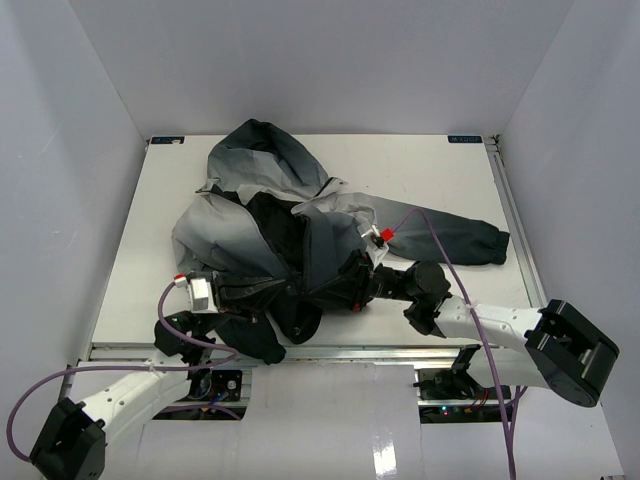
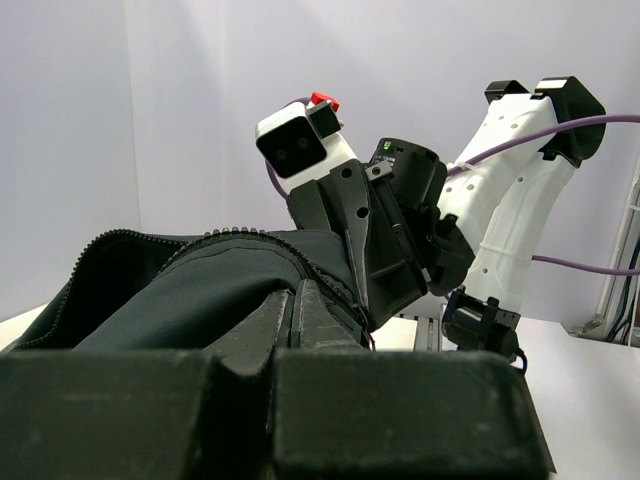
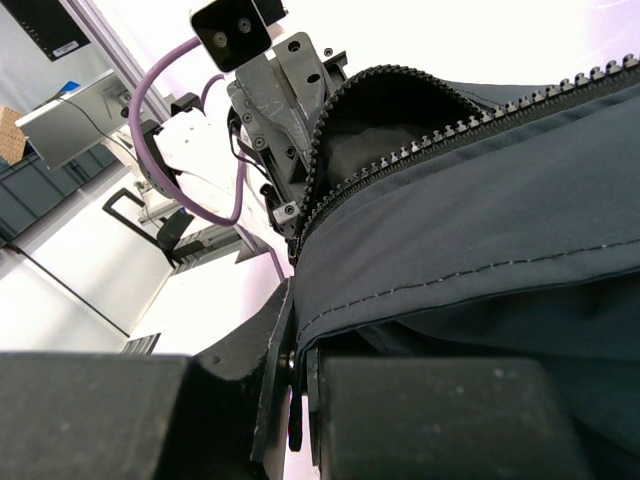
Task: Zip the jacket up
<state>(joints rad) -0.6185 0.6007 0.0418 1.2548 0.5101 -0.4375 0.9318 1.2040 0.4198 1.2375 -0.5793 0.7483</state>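
Left fingers and right fingers each pinch the jacket; overhead, both show against its dark folds.

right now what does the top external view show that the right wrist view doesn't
Only the top external view shows the whole grey-to-charcoal hooded fabric jacket crumpled on the white table, its hood at the far side and one long sleeve stretched to the right. Only the right wrist view shows the dark zipper teeth up close, their two rows parted. Both show the left hand and the right hand at the jacket's dark front.
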